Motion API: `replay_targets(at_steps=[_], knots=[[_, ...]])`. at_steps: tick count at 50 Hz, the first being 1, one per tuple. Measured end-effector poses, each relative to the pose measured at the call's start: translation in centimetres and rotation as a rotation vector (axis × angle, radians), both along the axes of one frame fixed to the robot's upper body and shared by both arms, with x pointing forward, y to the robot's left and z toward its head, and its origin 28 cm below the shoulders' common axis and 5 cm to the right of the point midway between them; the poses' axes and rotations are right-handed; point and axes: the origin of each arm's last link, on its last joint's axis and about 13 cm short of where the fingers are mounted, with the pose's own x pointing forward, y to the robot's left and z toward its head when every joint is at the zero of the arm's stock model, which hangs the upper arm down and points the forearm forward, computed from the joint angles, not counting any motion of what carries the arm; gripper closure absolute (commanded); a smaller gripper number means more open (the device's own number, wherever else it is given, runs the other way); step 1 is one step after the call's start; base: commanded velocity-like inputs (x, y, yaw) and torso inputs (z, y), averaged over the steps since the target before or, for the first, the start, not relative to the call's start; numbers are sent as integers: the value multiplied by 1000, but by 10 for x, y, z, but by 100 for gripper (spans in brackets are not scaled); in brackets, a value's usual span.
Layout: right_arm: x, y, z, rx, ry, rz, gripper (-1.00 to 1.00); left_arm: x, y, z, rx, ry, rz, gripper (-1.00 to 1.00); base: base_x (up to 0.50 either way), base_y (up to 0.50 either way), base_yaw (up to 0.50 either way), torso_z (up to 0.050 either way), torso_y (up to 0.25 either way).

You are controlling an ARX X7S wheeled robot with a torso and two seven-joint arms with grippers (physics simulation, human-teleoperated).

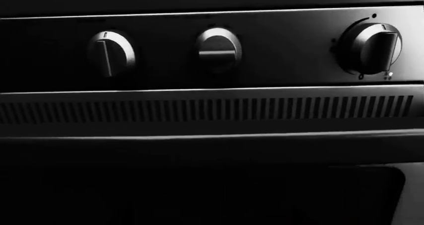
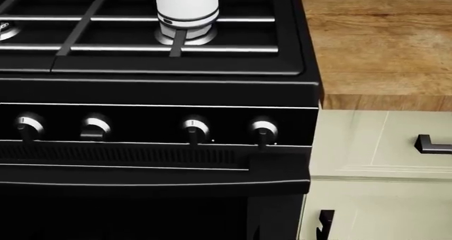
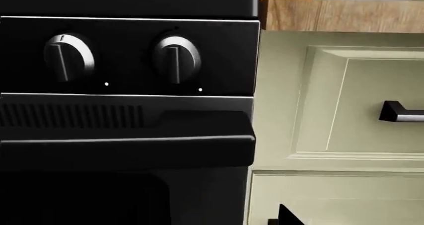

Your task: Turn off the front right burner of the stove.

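The stove (image 2: 141,91) is glossy black and fills the left of the head view. The front right burner (image 2: 201,37) is a silvery ring under black grate bars, with a white kettle (image 2: 185,4) standing on it. Four silvery knobs line the front panel; the rightmost knob (image 2: 263,129) and the one beside it (image 2: 196,129) have upright grips. The second knob from the left (image 2: 95,127) lies horizontal. The right wrist view shows the two right knobs (image 3: 176,58), (image 3: 66,58). The left wrist view shows three knobs, the middle one (image 1: 219,48) horizontal. The right gripper's fingertips show at the bottom edge of the head and right wrist views.
A vent strip (image 2: 120,154) runs below the knobs, with the oven door's top bar (image 3: 198,130) under it. A pale green cabinet (image 2: 381,166) with black handles (image 2: 431,144) stands right of the stove, under a wooden countertop (image 2: 381,38).
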Motion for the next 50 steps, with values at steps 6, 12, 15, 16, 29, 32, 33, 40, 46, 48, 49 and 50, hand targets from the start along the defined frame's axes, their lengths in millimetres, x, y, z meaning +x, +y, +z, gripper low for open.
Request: replay_targets(at_steps=[6, 12, 15, 16, 29, 32, 33, 40, 46, 48, 49, 50], knots=[[0, 0, 0, 0, 2, 0, -100, 0, 0, 0, -5, 0, 3, -100, 0, 0, 0, -31, 0], [0, 0, -1, -1, 3, 0, -100, 0, 1, 0, -13, -6, 10, -100, 0, 0, 0, 0, 0], [-1, 0, 0, -4, 2, -2, -100, 1, 2, 0, -16, -12, 15, -100, 0, 0, 0, 0, 0], [-1, 0, 1, -5, 0, -2, -100, 1, 2, 1, -16, -15, 16, -100, 0, 0, 0, 0, 0], [-6, 2, 29, -13, -87, 3, -100, 3, 5, 25, -19, -95, 34, -100, 0, 0, 0, 0, 0], [-7, 3, 36, -14, -107, 3, -100, 2, 6, 31, -21, -112, 36, -100, 0, 0, 0, 0, 0], [-8, 3, 38, -15, -113, 4, -100, 2, 6, 33, -22, -117, 36, -100, 0, 0, 0, 0, 0], [-11, 4, 50, -17, -145, 5, -100, 0, 6, 47, -26, -147, 38, -100, 0, 0, 0, 0, 0], [-12, 4, 57, -21, -164, 7, -100, -1, 6, 55, -30, -165, 34, -100, 0, 0, 0, 0, 0], [-13, 4, 58, -22, -168, 7, -100, -1, 6, 56, -30, -169, 33, -100, 0, 0, 0, 0, 0], [-13, 4, 59, -22, -170, 7, -100, -1, 6, 56, -30, -171, 32, -100, 0, 0, 0, 0, 0], [-13, 4, 59, -23, -172, 8, -100, 0, 6, 56, -30, -173, 32, -100, 0, 0, 0, 0, 0]])
